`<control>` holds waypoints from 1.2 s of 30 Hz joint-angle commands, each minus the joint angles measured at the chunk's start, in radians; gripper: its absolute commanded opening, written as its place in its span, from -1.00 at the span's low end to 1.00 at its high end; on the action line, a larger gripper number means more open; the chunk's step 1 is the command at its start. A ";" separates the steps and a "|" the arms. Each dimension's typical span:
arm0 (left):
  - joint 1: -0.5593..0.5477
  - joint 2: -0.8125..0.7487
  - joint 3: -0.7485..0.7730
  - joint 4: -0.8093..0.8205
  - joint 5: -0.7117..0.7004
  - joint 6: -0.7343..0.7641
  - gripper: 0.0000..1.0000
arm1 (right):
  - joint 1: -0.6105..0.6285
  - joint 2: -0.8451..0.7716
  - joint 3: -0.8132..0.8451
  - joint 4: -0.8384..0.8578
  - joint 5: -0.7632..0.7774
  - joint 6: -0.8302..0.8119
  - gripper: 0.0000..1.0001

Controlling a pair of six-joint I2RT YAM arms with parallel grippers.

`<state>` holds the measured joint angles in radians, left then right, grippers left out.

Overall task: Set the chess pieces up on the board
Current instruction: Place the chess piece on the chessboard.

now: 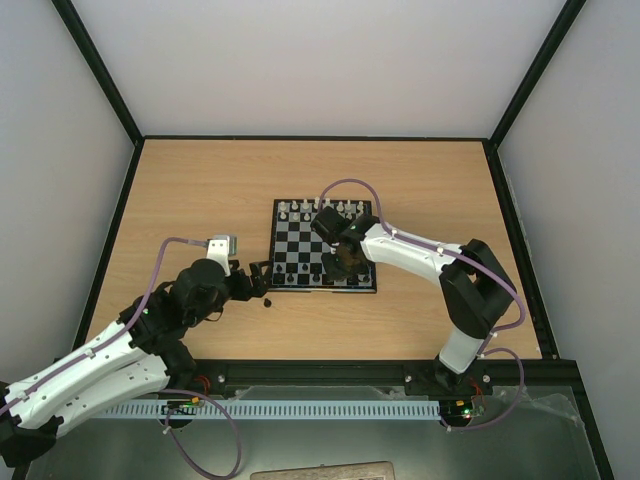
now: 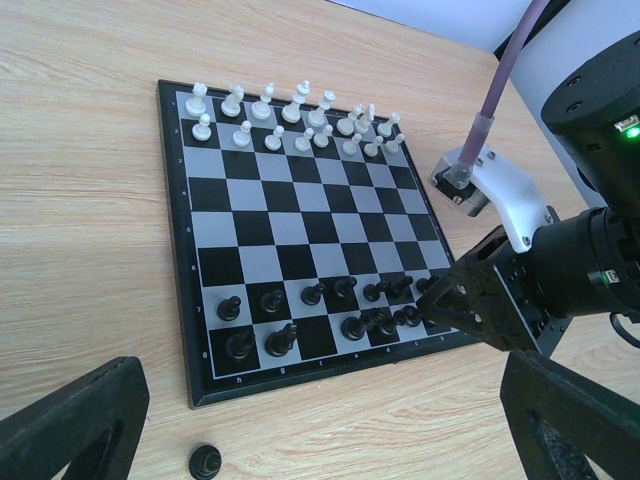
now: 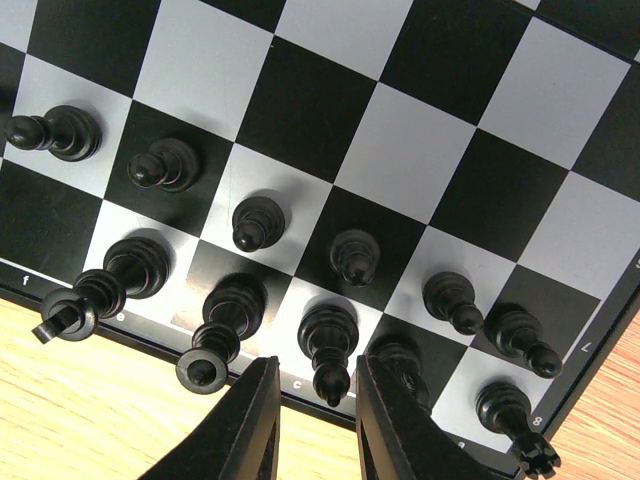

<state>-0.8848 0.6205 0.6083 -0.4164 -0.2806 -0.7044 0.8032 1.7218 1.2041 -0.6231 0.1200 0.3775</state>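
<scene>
The board point(image 1: 301, 249) lies mid-table. The black chess pieces point(image 2: 313, 294) fill most of its two near rows; one back-row square near the knight stands bare. One loose black piece point(image 2: 205, 461) lies on the table off the board's near left corner, also in the top view point(image 1: 268, 301). My left gripper point(image 2: 320, 445) is open and empty, hovering above that loose piece. My right gripper point(image 3: 315, 368) is open over the back row, its fingers point(image 3: 248, 420) either side of the top of a standing black bishop point(image 3: 328, 345), apart from it.
The white pieces point(image 2: 290, 115) stand in two rows on the board's far side. The right arm point(image 2: 590, 270) reaches over the board's right near corner. Black frame rails and white walls point(image 1: 300, 60) bound the wooden table point(image 1: 200, 190).
</scene>
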 commanded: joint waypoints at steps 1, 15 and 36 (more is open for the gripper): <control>0.004 -0.005 0.002 0.008 -0.002 -0.004 0.99 | -0.005 0.012 0.003 -0.024 0.000 -0.009 -0.57; 0.005 -0.007 0.003 0.008 0.000 -0.002 0.99 | -0.005 0.019 -0.010 -0.028 -0.005 -0.009 -0.68; 0.006 0.001 -0.001 0.015 0.004 -0.006 0.99 | -0.005 -0.004 -0.033 -0.028 -0.023 -0.009 -0.66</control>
<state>-0.8848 0.6209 0.6083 -0.4110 -0.2802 -0.7067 0.8024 1.7298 1.1915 -0.6182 0.1059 0.3759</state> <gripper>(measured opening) 0.994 0.131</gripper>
